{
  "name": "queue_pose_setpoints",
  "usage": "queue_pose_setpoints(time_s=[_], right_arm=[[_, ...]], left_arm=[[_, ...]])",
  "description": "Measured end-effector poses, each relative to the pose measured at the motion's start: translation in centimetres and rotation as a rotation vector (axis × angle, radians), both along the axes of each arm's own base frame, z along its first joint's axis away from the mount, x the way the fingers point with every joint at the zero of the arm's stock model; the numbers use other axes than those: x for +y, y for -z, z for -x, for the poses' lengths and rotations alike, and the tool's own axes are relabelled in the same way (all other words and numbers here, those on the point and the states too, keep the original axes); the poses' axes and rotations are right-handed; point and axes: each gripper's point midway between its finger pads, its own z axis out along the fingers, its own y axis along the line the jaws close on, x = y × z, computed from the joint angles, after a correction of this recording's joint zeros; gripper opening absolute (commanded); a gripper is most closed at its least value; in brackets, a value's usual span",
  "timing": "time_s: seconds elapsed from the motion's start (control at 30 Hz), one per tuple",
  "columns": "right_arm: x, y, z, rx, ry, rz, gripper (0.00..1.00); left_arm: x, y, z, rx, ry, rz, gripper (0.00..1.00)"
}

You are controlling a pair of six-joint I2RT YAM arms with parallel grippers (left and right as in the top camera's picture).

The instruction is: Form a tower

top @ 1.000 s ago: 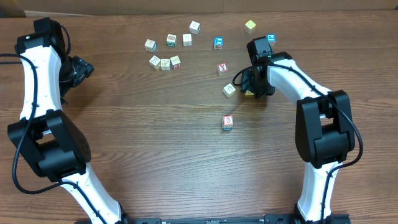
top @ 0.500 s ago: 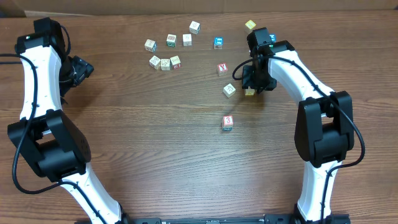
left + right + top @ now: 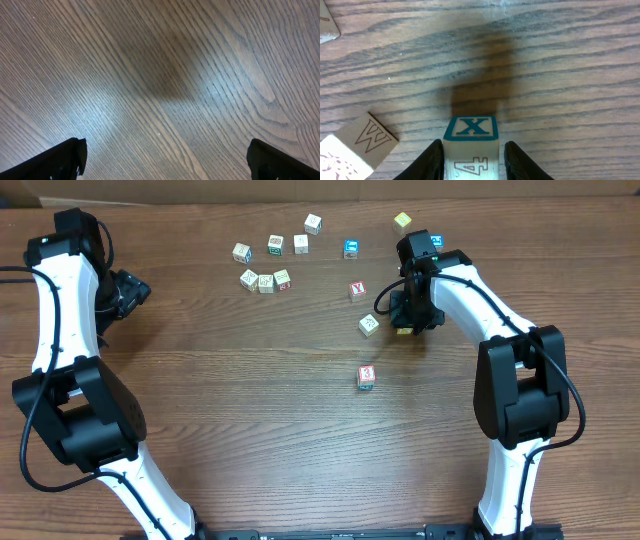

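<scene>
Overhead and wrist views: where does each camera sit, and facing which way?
Overhead: above the brown wooden table, looking straight down; both arms, left end effector and right end effector show.
Left wrist: on the left arm, facing bare tabletop; only its black fingertips show.
Right wrist: on the right arm, facing a teal-X pale wooden cube between its fingers.
Shared: overhead and right wrist both show the pale W-marked wooden cube.

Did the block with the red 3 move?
No. The block with the red 3 sits at the same spot, equally far below the red Y block.
</scene>
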Motion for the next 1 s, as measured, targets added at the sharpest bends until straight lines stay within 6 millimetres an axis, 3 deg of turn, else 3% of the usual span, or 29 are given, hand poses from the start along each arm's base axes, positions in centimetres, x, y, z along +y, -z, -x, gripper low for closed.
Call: queue_pose_setpoints(time_s=[0.17,0.23,0.3,0.43,1.0], right_arm=[[0.04,-0.02,-0.15,-0.006,-0.001,-0.001,0.37],[0.05,-0.02,-0.19,-0.008,-0.001,-0.002,0.45],[0.06,-0.03,-0.27,-0.011,-0.004,-0.002,0.46],[0.08,-0.03,-0.32,-0.013,-0.002,-0.003,0.36],[0.02,0.00,-0.10,-0.005,-0.064,0.009,0.33]], left_arm=[[0.02,0.00,0.01,0.000,0.000,0.000,1.00],[0.02,0.00,0.01,0.000,0.000,0.000,1.00],[0.00,0.00,0.00,0.000,0.000,0.000,0.99],[0.01,0.00,0.00,0.000,0.000,0.000,1.00],[0.02,0.00,0.01,0.000,0.000,0.000,1.00]])
